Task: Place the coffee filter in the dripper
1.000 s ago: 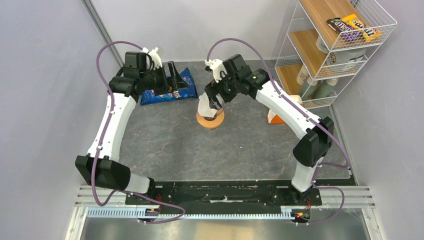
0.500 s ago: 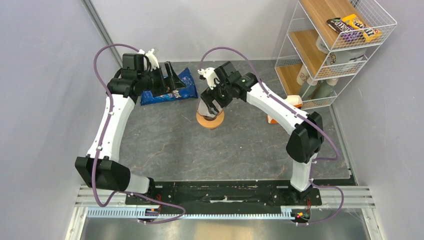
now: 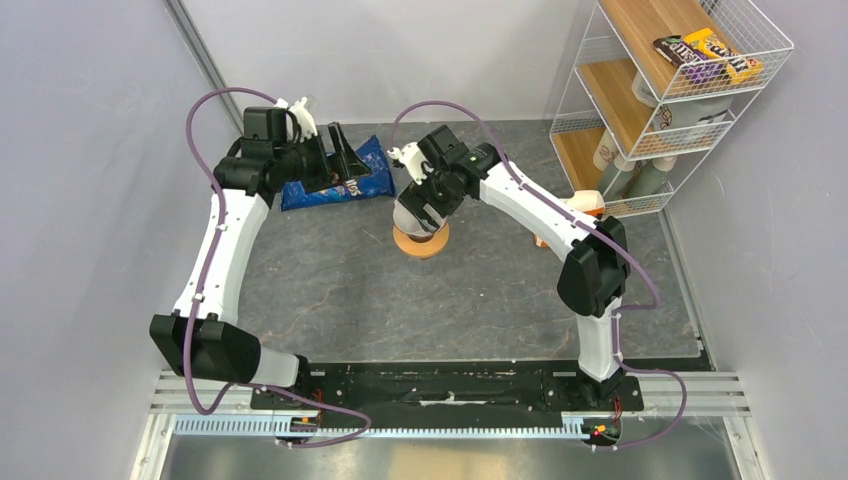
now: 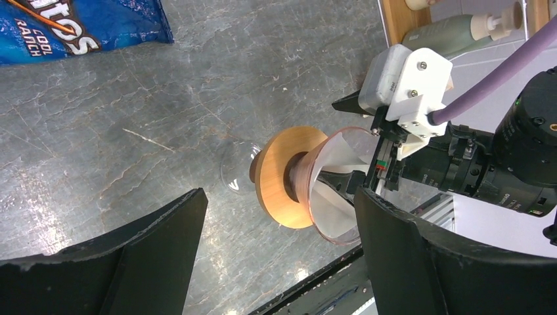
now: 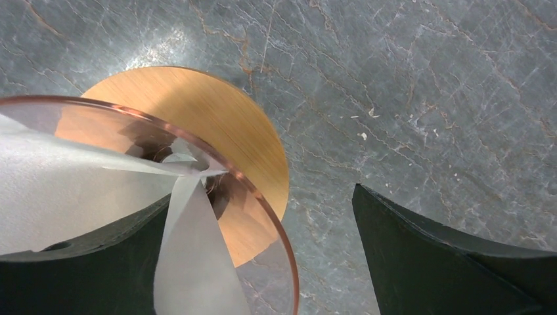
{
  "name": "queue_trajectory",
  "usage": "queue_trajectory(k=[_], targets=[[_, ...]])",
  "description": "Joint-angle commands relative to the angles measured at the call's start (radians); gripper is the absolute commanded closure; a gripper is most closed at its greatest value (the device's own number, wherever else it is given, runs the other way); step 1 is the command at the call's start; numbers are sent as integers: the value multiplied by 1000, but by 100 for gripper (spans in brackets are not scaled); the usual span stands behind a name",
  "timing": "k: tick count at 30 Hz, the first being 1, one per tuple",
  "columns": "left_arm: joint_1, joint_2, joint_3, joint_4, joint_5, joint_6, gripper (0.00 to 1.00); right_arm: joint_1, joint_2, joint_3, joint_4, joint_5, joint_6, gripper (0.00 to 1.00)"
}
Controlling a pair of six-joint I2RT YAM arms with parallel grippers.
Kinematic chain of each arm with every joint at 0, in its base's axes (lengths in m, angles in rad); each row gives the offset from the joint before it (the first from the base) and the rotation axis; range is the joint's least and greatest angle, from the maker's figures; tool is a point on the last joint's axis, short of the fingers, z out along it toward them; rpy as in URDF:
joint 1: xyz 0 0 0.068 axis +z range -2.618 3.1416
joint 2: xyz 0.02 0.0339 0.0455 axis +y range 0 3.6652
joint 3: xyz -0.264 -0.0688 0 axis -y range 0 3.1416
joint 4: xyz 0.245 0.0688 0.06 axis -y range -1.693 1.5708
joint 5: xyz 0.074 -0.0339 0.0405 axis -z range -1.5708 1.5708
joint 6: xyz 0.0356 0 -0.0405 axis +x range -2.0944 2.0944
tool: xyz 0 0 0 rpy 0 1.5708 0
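Right jaws, spread wide, are hovering nearest — coffee filter sitting inside the dripper, toward frame left; left jaws gaping too.

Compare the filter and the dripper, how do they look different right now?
The filter is thin white creased paper; the dripper looks rigid, an orange-tan disc under a clear tinted cone. The filter is folded and lies inside; the dripper is round and holds it. Both taper to a cone, pointing the same way.
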Motion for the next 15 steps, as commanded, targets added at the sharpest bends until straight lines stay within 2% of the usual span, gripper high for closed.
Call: queue_trajectory(k=[1, 15], targets=[[7, -31, 1, 47, 34, -23, 10, 11, 21, 53, -56, 38, -52, 3], [12, -20, -3, 60, 45, -18, 10, 18, 48, 34, -28, 57, -60, 3]])
